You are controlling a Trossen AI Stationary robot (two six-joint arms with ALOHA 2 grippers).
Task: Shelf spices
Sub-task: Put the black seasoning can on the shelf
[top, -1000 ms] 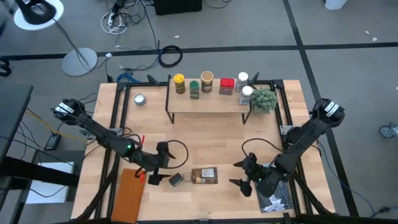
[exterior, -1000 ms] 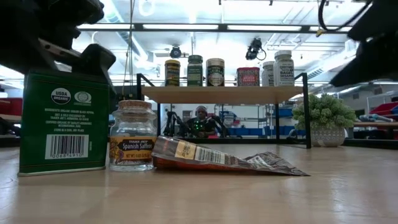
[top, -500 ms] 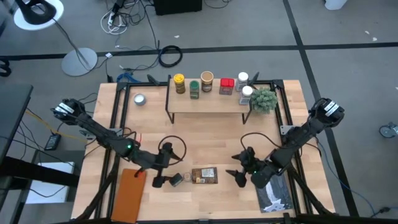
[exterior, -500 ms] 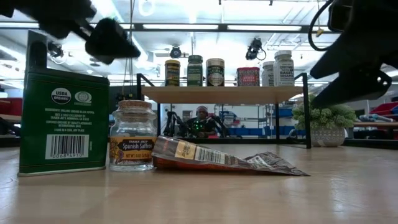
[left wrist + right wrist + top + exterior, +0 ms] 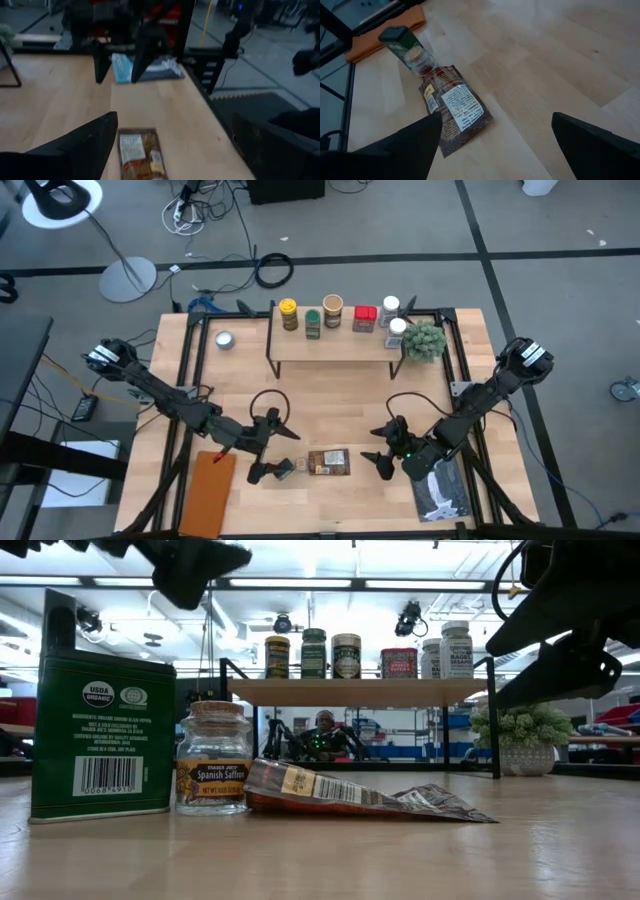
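At the counter's (image 5: 330, 410) near edge lie a flat brown board (image 5: 208, 492) on the left and a blue-and-white book (image 5: 440, 492) on the right. Between them sit three spices not yet shelved: a green tin (image 5: 100, 735) standing upright, a small cork-topped saffron jar (image 5: 212, 758) just beside it, and a flat brown packet (image 5: 329, 463) lying label up, its end touching or nearly touching the jar.

The left claw (image 5: 272, 446) hangs above the counter just left of the tin and jar, its fingers spread wide and holding nothing; in the low view one finger shows above the tin, clear of it. The left arm reaches in from the counter's left side, running diagonally toward the middle.

The right claw (image 5: 380, 448) hovers to the right of the packet, apart from it, fingers likewise wide and empty. Its wrist view looks down over the packet (image 5: 452, 107) with the jar (image 5: 422, 62) and tin (image 5: 399, 41) beyond. The right arm comes in from the right side, bent low over the book's corner.

Farther back stands the shelf (image 5: 332, 340), its plank top carrying six spices in a row: a yellow-topped jar (image 5: 288, 314), a green-topped one (image 5: 313, 323), a tan-topped one (image 5: 332, 310), a red-topped one (image 5: 364, 318) and two white-topped bottles (image 5: 393, 320) at the right end. A small green plant (image 5: 424, 340) stands just right of the shelf, and a round silver tin (image 5: 224, 340) sits well to its left.
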